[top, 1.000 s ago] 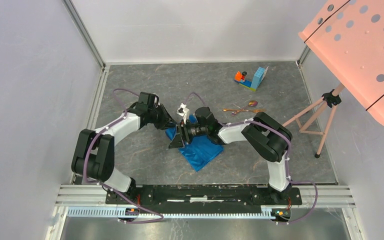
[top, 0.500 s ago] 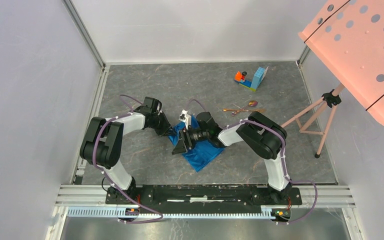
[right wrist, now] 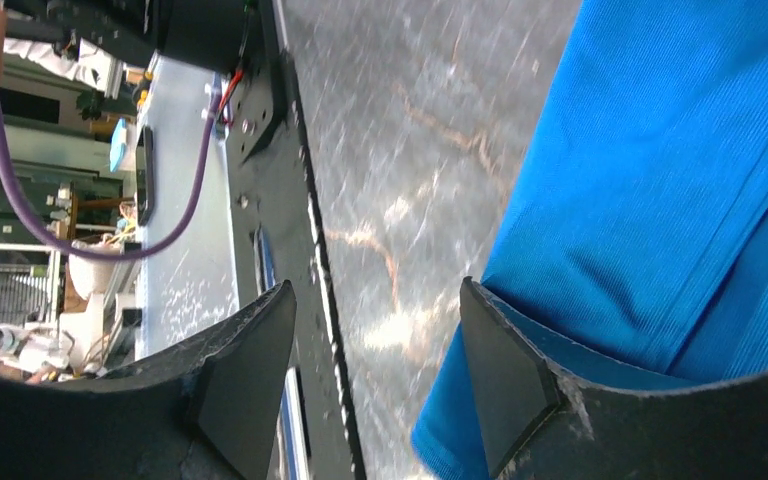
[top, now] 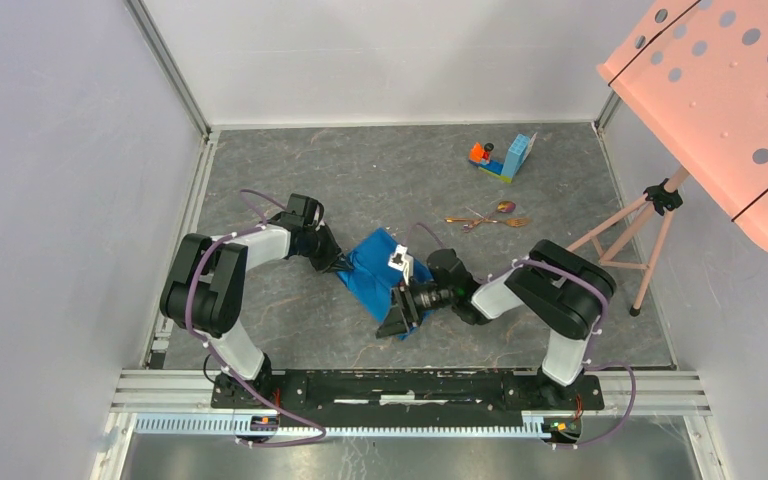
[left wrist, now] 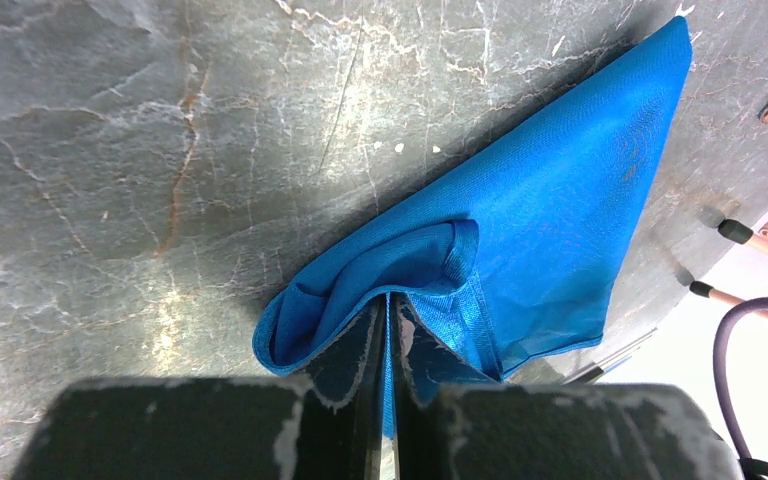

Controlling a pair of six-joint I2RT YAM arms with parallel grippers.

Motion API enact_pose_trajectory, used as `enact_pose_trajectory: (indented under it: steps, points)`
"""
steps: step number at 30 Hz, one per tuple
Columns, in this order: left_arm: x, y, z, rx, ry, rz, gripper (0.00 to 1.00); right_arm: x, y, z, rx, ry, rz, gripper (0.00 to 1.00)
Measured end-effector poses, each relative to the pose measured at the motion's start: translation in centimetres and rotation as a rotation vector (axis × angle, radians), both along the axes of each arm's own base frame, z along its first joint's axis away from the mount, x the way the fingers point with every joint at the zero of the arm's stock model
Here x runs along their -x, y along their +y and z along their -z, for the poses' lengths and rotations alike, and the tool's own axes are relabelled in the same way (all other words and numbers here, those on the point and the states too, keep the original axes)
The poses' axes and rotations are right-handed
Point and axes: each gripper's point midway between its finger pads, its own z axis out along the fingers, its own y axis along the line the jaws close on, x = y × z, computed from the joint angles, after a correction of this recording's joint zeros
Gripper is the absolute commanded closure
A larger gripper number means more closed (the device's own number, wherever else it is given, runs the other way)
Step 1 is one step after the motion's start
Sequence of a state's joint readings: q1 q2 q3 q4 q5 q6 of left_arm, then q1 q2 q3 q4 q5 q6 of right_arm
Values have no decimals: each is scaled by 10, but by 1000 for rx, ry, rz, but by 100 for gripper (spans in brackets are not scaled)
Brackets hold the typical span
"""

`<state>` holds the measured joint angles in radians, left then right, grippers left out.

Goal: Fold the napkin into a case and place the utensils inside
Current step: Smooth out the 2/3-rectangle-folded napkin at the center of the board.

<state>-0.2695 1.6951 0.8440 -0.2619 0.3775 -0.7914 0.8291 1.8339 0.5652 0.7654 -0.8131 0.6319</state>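
The bright blue napkin [top: 372, 262] lies folded on the grey table between the two arms. My left gripper [top: 344, 266] is shut on its left edge; in the left wrist view a bunched fold of napkin [left wrist: 560, 200] is pinched between the closed tips of the left gripper [left wrist: 388, 302]. My right gripper [top: 398, 314] stands open at the napkin's near corner. In the right wrist view one finger [right wrist: 505, 385] rests against the napkin [right wrist: 680, 170] and the other finger [right wrist: 245, 375] hangs over bare table. The copper-gold utensils [top: 486, 219] lie apart, behind and to the right.
An orange-and-blue toy block piece [top: 505, 156] stands at the back right. A pink perforated board [top: 730, 90] on a tripod [top: 628, 240] overhangs the right side. A metal rail [top: 410, 385] runs along the near edge, and walls close in the left and back.
The left gripper has moved onto the napkin's left edge and closed on it. The right gripper has swung from the napkin's left side to its near corner, staying open.
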Motion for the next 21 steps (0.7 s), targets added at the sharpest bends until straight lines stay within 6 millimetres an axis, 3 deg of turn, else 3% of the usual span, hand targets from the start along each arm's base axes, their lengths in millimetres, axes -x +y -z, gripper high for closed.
enact_pose_trajectory:
  steps: [7, 12, 16, 21]
  points:
    - [1, 0, 0, 3, 6, 2, 88, 34, -34, -2, -14, 0, -16, 32]
    - [3, 1, -3, -8, -7, 20, 80, 41, -45, -13, 8, -16, -34, 31]
    - [4, 2, -20, -2, -43, 26, 75, 8, -33, -30, 9, -82, -7, 34]
    - [-5, -3, -47, 29, -109, 33, 78, -44, -28, -40, 11, -143, 71, 44]
